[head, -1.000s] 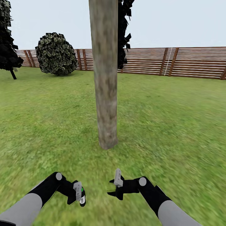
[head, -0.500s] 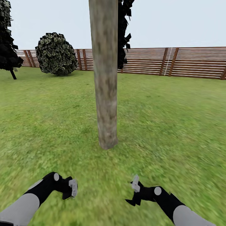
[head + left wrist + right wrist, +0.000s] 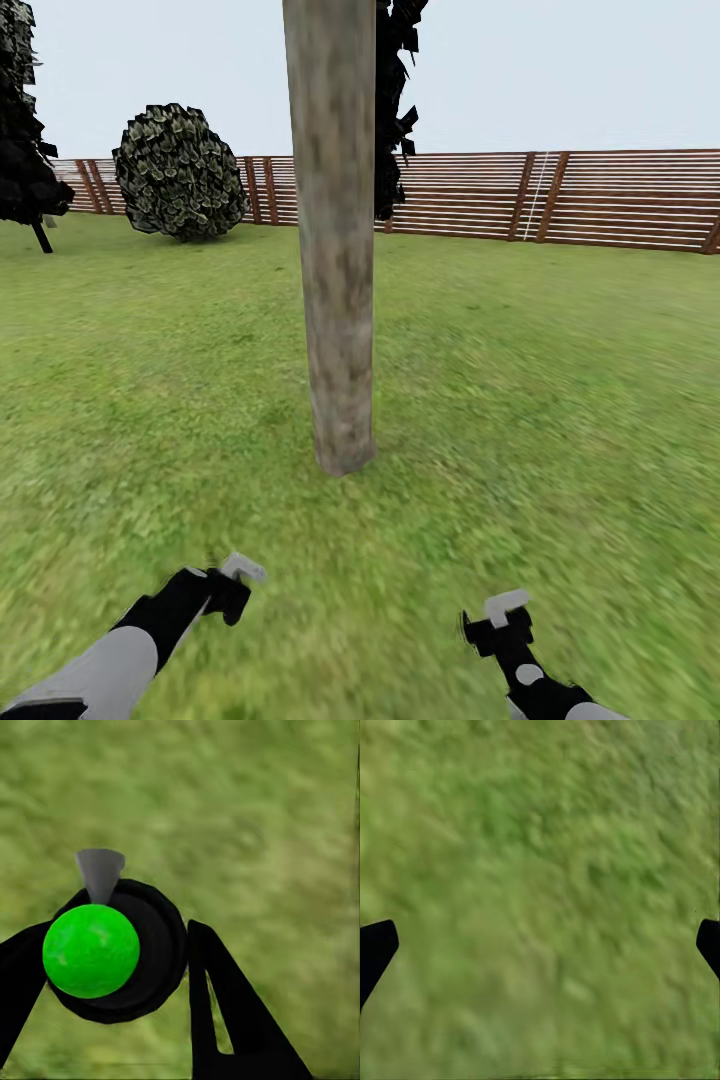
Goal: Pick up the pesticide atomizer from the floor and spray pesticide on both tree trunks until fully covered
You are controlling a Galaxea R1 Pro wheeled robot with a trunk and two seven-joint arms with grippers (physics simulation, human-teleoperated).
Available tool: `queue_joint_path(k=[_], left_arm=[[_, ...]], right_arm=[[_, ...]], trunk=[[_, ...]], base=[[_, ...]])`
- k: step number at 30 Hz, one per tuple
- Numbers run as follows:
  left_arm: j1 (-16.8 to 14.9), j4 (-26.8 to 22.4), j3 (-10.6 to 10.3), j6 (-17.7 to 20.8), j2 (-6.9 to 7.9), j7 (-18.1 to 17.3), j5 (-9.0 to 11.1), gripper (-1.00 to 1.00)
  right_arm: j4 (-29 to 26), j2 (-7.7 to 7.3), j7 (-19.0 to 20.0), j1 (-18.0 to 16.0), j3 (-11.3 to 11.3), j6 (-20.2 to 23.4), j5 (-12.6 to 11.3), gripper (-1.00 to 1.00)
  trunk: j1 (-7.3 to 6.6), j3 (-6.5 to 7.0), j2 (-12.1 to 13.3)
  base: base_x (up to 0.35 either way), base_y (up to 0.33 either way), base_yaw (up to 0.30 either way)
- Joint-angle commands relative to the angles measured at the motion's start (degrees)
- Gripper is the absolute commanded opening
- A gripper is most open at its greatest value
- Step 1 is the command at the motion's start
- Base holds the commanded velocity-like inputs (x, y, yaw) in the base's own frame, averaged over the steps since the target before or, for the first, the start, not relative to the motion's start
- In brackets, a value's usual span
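Note:
A pale grey-brown tree trunk [image 3: 338, 300] rises straight from the lawn just ahead of me, centre of the head view, its crown out of frame. In the left wrist view the pesticide atomizer [image 3: 97, 952], a black body with a bright green round cap and a grey cone nozzle, sits between the black fingers [image 3: 217, 1005] of my left gripper [image 3: 112, 967], which is shut on it. My left gripper [image 3: 232, 585] hangs low over the grass, short of the trunk and to its left. My right gripper [image 3: 497, 620] is low on the right, open, with only grass between its fingertips [image 3: 375, 945].
A brown slat fence [image 3: 560, 200] closes the lawn at the back. A round mottled bush [image 3: 180, 172] stands far left by the fence, a near-black conifer [image 3: 25, 150] at the left edge, another dark tree [image 3: 395, 110] behind the trunk. Grass stretches on both sides of the trunk.
Both arms have spread apart: the right gripper went down and to the right, the left turned. The view and trunk have not shifted.

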Motion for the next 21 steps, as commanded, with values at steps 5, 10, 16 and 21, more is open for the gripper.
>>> queue_joint_path(k=[5, 10, 16, 21], left_arm=[[-0.4, -0.3, 0.0, 6.0, -1.85, 3.0, 8.1, -1.0], [-1.9, -0.4, 0.0, 8.7, -2.89, 6.4, 12.7, -1.0], [-3.4, -0.5, 0.0, 11.6, -4.28, 7.2, 15.4, -1.0], [-3.2, -0.5, -0.2, 11.8, -4.23, 7.1, 15.8, -1.0]], right_arm=[[0.3, -1.34, -0.7, 0.2, 0.3, -0.3, -8.8, 1.0], [0.4, -2.18, -0.7, 0.3, 0.3, -0.3, -9.9, 1.0], [0.4, -2.56, -0.8, 0.8, 0.2, -0.4, -10.2, 1.0], [0.4, -2.49, -0.9, 1.7, 0.2, -1.1, -10.2, 1.0]], trunk=[[-0.01, -0.05, 0.0], [-0.01, -0.05, 0.0], [-0.01, -0.05, 0.0], [-0.01, -0.05, 0.0]], base=[[0.0, 0.0, 0.0], [0.0, 0.0, 0.0], [0.0, 0.0, 0.0], [0.001, 0.0, 0.0]])
